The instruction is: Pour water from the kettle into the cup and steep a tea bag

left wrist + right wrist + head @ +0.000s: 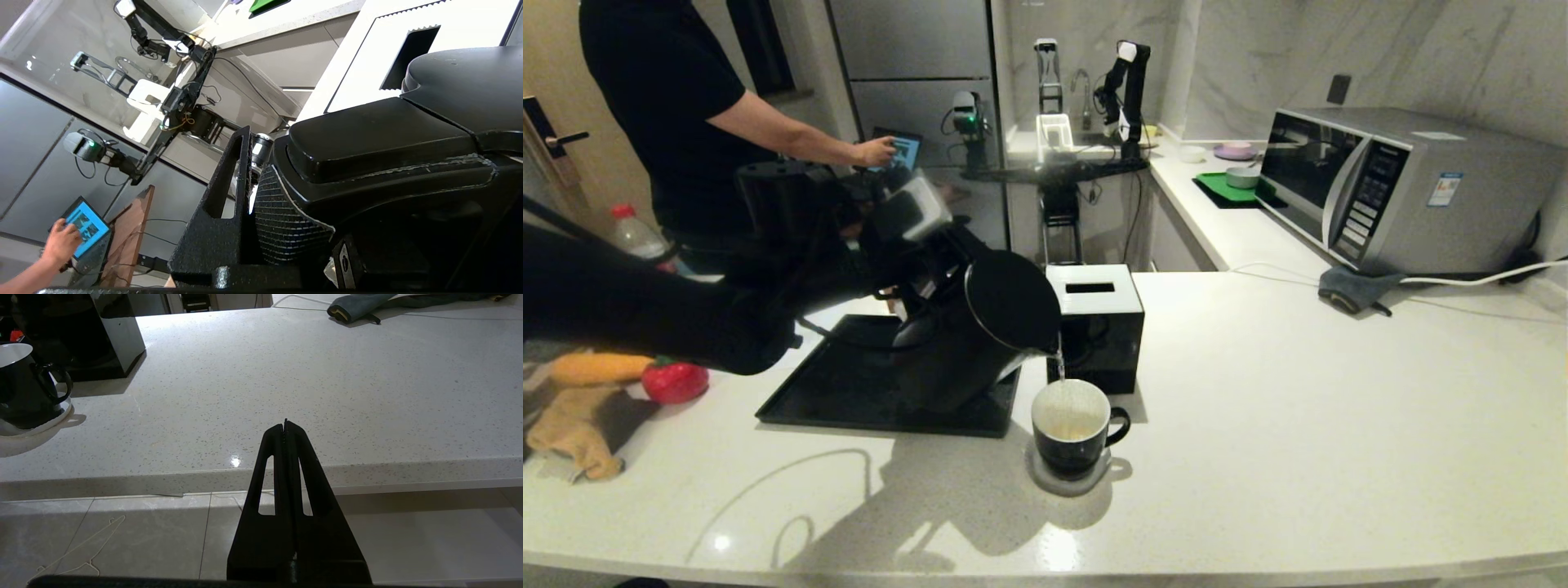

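My left gripper [913, 287] is shut on the loop handle of the matte black kettle [1005, 314], which hangs tilted toward the right above the counter. One textured finger [220, 212] lies against the ribbed handle pad in the left wrist view. A thin stream of water [1060, 366] falls from the spout into the black cup [1072, 425], whose white inside holds some liquid. The cup [20, 388] stands on a round coaster [1045, 482]. My right gripper [284, 424] is shut and empty, parked higher than the counter's front edge, right of the cup. The tea bag is out of view.
A black tissue box [1103, 327] stands just behind the cup, and a black tray [833, 392] lies under the kettle. A red pepper toy [674, 382] and yellow cloth sit at the left. A microwave [1405, 188] and grey cloth [1352, 290] are far right. A person [670, 106] stands behind.
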Robot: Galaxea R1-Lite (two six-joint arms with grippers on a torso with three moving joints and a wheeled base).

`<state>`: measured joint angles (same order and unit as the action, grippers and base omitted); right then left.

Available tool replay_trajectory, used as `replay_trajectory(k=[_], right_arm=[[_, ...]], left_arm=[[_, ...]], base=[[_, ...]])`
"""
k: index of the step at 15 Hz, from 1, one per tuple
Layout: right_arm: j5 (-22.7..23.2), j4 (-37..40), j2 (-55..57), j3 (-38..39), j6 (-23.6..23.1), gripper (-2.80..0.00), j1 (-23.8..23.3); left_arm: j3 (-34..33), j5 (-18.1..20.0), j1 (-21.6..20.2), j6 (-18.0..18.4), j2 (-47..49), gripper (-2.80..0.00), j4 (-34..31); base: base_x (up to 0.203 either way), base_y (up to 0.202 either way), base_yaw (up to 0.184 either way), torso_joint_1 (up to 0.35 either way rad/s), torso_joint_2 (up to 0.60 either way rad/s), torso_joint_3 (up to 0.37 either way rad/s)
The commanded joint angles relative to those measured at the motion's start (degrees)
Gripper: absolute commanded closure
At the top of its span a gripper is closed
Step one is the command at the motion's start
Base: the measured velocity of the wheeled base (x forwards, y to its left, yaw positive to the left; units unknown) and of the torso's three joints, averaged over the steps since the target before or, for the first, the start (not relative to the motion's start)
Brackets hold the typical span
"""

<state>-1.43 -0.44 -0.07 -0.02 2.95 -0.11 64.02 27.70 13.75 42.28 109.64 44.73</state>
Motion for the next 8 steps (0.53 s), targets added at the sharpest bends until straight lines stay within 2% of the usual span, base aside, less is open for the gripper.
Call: replay_trajectory(k=[1, 8], right_arm=[[0.01, 0.00, 0.07, -0.01, 0.04, 0.00, -0.03], [0.01, 0.00, 0.07, 0.02, 0.04, 0.00, 0.02]], left_arm=[[-0.04, 0.16, 0.05, 0.44, 0.05, 0.00, 0.27], [-0.04, 0.16, 0.14, 0.52, 0.16, 0.00, 0.03]], base=[[0.000, 0.000, 0.000, 0.000, 0.00, 0.000], [0.000, 0.000, 0.000, 0.000, 0.00, 0.000]])
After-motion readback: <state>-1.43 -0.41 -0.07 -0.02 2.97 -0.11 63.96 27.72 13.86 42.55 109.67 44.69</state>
